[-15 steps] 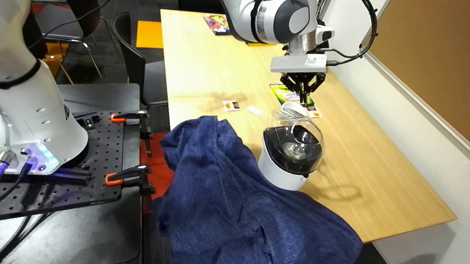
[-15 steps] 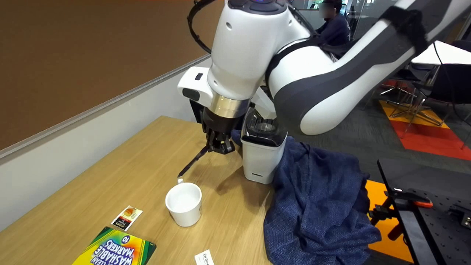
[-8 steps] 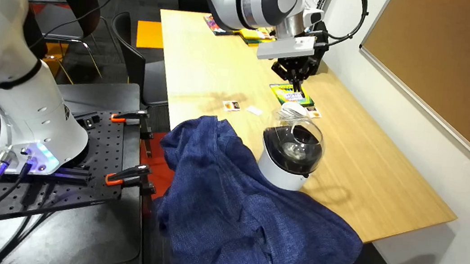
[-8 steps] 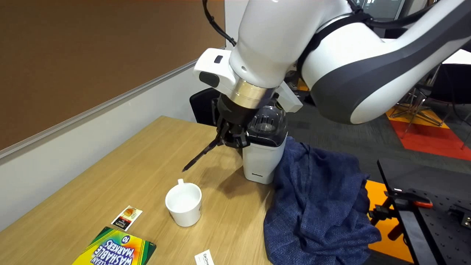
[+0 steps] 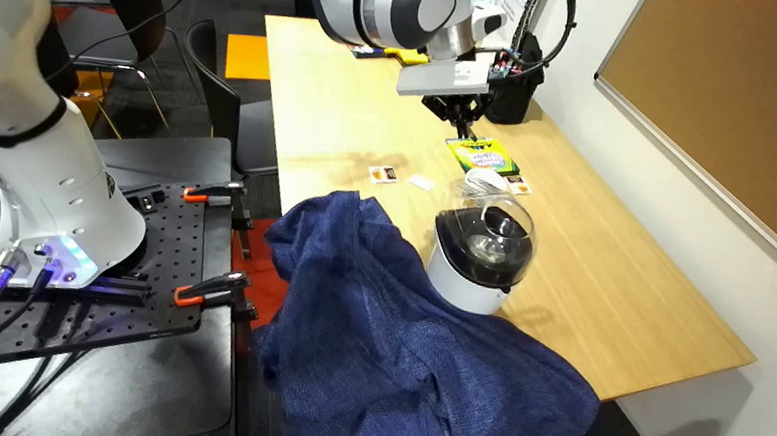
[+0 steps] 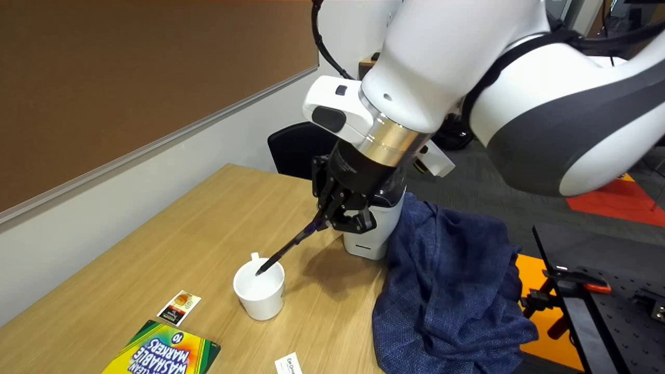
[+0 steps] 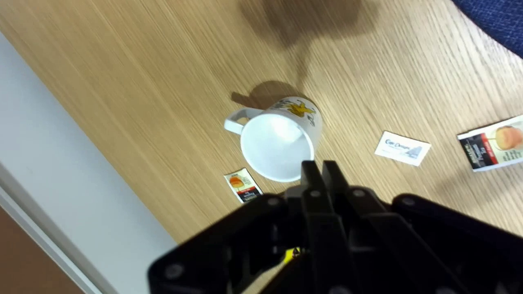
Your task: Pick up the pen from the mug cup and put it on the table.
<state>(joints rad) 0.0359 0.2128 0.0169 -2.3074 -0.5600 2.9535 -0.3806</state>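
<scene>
A white mug point(image 6: 265, 306) stands upright on the wooden table point(image 6: 197, 244); it also shows in an exterior view point(image 5: 488, 177). In the wrist view the mug point(image 7: 278, 151) is open towards me, with nothing inside. A thin dark pen point(image 6: 289, 248) sticks out of my gripper point(image 6: 324, 218), slanting down to a pointed tip. The tip overlaps the mug's opening in that view but appears in the air, apart from it. My gripper point(image 5: 462, 127) is high over the table. In the wrist view its fingers point(image 7: 320, 165) are nearly together with a narrow gap; the pen is hidden there.
A white popcorn maker point(image 5: 465, 288) and a dark blue cloth point(image 6: 447, 280) stand beside the mug. A marker box point(image 6: 166, 353), a tea packet point(image 6: 179, 307) and a card point(image 6: 288, 363) lie on the table. A black pen holder point(image 5: 512, 103) stands near the wall.
My gripper has moved with the pen past the mug, towards the marker box end of the table and slightly away from the wall. The mug has not moved.
</scene>
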